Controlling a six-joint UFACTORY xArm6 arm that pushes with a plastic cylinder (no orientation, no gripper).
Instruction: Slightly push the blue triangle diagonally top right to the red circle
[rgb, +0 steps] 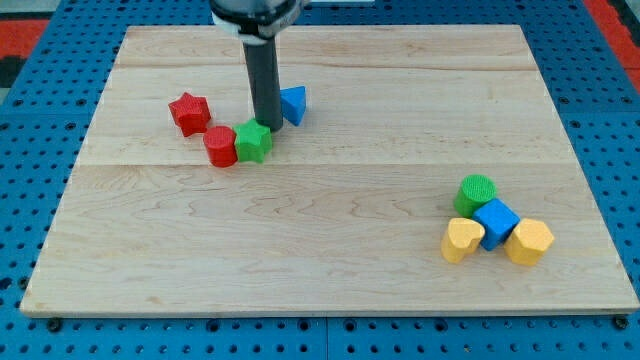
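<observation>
Toward the view's upper left, on the pale wooden worktop (330, 230), my tip (268, 124) comes down as the end of a straight dark rod, landing just at the left side of the small blue triangle block (293, 104) and right above the green star-shaped block (253, 142). My tip looks to be touching or nearly touching the blue triangle's left edge; I cannot tell which. As a tool it is only a plain rod with nothing to open or close, and it has hold of nothing.

Just left of the green star, touching it, sits the red round block (220, 146). Up and to the left of that lies the red star-shaped block (188, 113), close by it. The blue triangle therefore sits up and to the right of the red circle, with the green star and the rod between them.

Well apart, at the view's lower right, four blocks huddle together: a green round block (476, 192) on top, a blue cube (496, 222) below it, and two yellow blocks, a heart-shaped one at the left (462, 240) and a hexagonal one at the right (529, 241).
</observation>
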